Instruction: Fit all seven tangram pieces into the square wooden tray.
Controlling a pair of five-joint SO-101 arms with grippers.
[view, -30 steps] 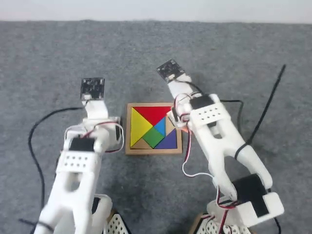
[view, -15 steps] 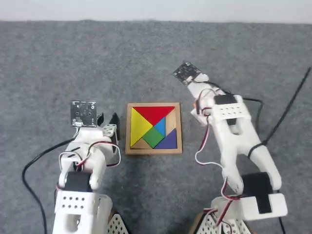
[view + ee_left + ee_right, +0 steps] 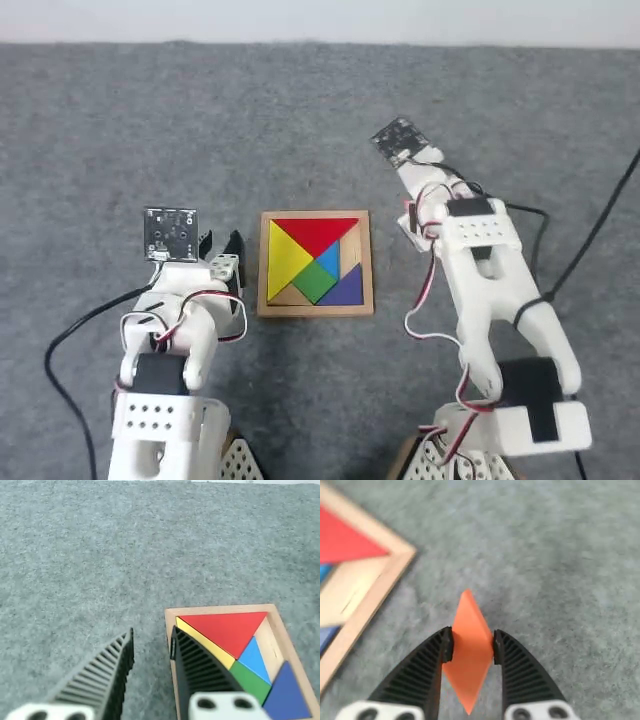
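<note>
Pinching an orange piece (image 3: pixel 469 652), right fingers (image 3: pixel 434 662) closed on it above the bench (image 3: pixel 520 110) just right of the tray (image 3: pixel 315 313), left fingers (image 3: pixel 116 667) slightly parted and empty by its left edge, coloured pieces (image 3: pixel 315 236) lying inside.

Grey felt tbl (image 3: pixel 100 120), pale wall (image 3: pixel 300 20) behind

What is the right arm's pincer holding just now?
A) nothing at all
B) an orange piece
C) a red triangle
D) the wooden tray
B: in the right wrist view the right pincer is closed on both sides of a flat orange piece, out over the grey mat beside the tray.
</note>
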